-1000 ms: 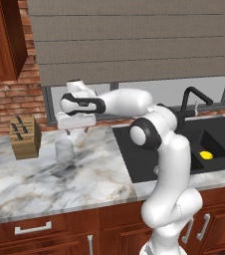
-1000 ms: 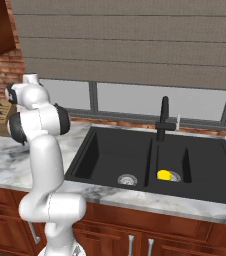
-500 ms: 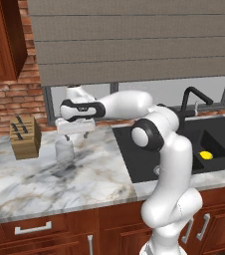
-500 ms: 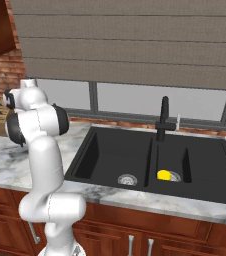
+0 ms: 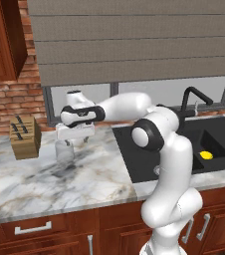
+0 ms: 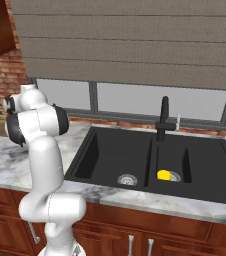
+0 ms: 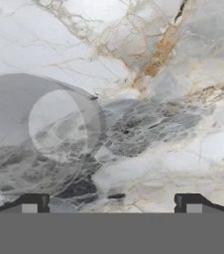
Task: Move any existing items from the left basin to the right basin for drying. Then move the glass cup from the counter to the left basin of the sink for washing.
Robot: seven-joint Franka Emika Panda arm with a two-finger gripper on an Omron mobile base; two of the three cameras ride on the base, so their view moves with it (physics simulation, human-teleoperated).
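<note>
A white marble counter [image 5: 45, 179] with grey and tan veins runs over red-brown wood cabinets [image 5: 40, 231], backed by a brick wall [image 5: 15, 102] and a window covered by a grey blind [image 5: 134, 40]. Set into the counter is the matte black sink [image 6: 150, 160] with its curved black faucet [image 6: 164, 120]. The wider left basin [image 6: 112, 155] shows its round silver drain [image 6: 127, 179], and the narrower right basin [image 6: 177, 162] holds the small yellow container [image 6: 164, 175], lying near its front wall. On the counter to the left of the sink stands the glass cup [image 5: 64, 152], upright, with a wooden knife block [image 5: 25, 137] a little further left of it. The white arm reaches out over the counter, and its gripper [image 5: 74, 144] hangs just above and slightly to the right of the cup. In the hand view the cup [image 7: 44, 134] appears from above as a clear round rim on the left side, over the veined marble, while the two dark fingertips [image 7: 32, 203] stand wide apart at the bottom with nothing between them; the cup is off toward the left finger rather than centred in the gap.
</note>
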